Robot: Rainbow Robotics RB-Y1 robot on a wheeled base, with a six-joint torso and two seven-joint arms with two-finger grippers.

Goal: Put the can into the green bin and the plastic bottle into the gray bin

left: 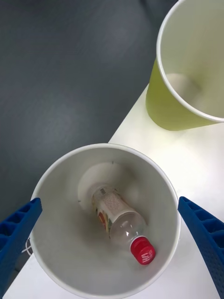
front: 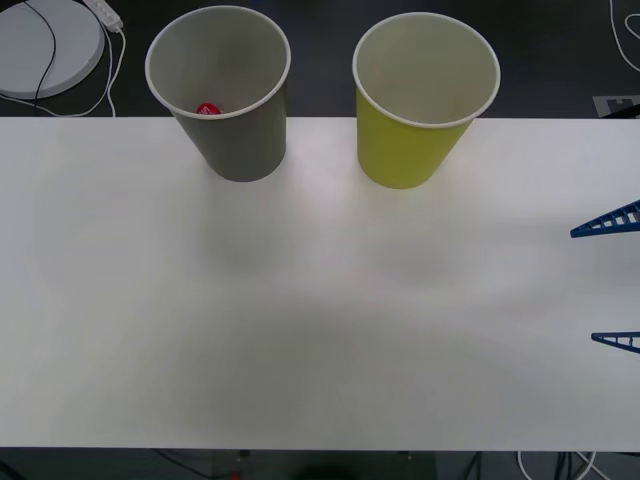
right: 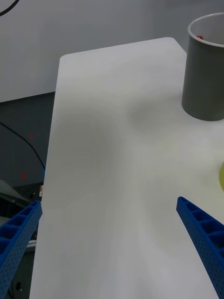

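Observation:
The gray bin [front: 240, 140] stands upright at the table's back left. Inside it lies the plastic bottle [left: 114, 217], tilted, its red cap [front: 208, 108] up against the white wall. In the left wrist view my left gripper [left: 109, 243] is open above the gray bin [left: 60, 233], a finger on either side of the rim. To the right of it stands the green bin [front: 405, 150], also upright, and the part of its inside that I see holds nothing. The can is out of view. My right gripper [front: 612, 280] is open over the table's right edge, holding nothing.
The white table [front: 300, 330] stretches wide in front of both bins. Its back edge runs just behind them, with dark floor beyond. A white round disc [front: 45, 45] with cables lies on the floor at the back left.

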